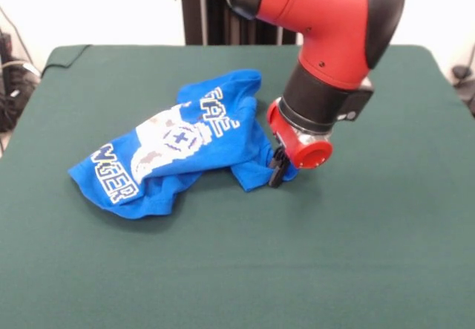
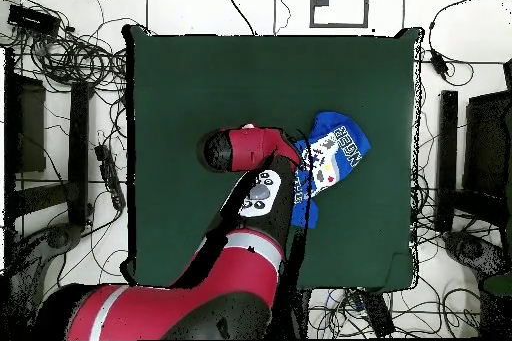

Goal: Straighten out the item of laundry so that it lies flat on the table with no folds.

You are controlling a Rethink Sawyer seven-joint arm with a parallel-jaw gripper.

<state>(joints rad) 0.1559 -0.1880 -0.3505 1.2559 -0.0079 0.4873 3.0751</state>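
Note:
The item of laundry point(image 1: 178, 147) is a bright blue T-shirt with white lettering and a controller print. It lies crumpled and folded over itself a little left of the middle of the dark green table point(image 1: 371, 255). My gripper point(image 1: 278, 167) is down at the shirt's right edge, its black fingers close together and pinching a raised fold of the fabric. From overhead, the shirt point(image 2: 338, 149) shows right of centre on the table point(image 2: 200, 87). The red arm point(image 2: 250, 192) covers its left part and hides the gripper.
Bare green cloth surrounds the shirt on every side. Cables point(image 2: 70, 57) and black stands point(image 2: 445, 157) crowd the floor beyond the table's edges.

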